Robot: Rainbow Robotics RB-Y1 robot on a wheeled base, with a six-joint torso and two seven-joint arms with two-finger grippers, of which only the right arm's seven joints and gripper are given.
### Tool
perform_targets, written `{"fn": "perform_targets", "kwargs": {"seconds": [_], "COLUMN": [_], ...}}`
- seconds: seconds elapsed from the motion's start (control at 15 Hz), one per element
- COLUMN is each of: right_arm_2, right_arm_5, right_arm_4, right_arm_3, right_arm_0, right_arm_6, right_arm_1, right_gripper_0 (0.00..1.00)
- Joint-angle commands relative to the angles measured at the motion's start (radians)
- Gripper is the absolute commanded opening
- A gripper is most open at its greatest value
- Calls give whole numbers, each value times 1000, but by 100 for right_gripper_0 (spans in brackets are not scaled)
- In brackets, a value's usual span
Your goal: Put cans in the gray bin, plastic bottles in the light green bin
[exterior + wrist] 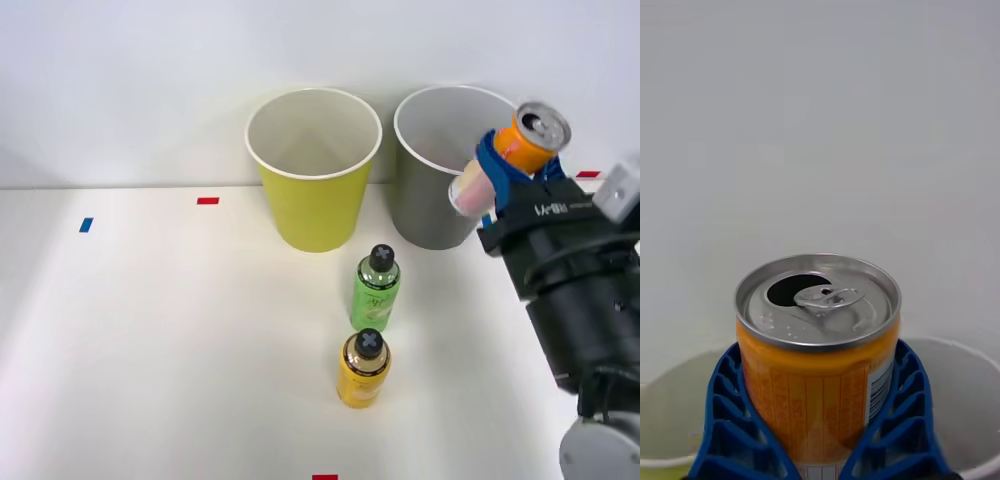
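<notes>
Jaws of my right gripper [497, 170] clamp the can [515, 152], tilted. Gray bin [425, 205] sits just beside, toward my left.

Place: lab-style test setup.
Surface: bare white table [150, 350].
Backdrop: plain white wall [120, 80].
Markers: red tape [208, 201] and blue tape [86, 225] on tabletop.

Can [818, 352] base cut off below, sides behind fingers [730, 420] — gray bin [430, 190] partly behind gripper [505, 165].
</notes>
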Motion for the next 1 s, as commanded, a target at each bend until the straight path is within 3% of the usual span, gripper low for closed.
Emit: {"fn": "perform_targets", "kwargs": {"seconds": [0.07,0.53,0.8,1.0], "right_arm_2": [-78,-229,-236,-226], "right_arm_5": [41,-4,-116,-166], "right_arm_4": [-13,10,35,39], "right_arm_3": [124,514,707,755], "right_arm_0": [-179,-554,-646,-656], "right_arm_6": [3,18,37,49], "right_arm_1": [26,18,28,29], "right_gripper_0": [0,0,0,0]}}
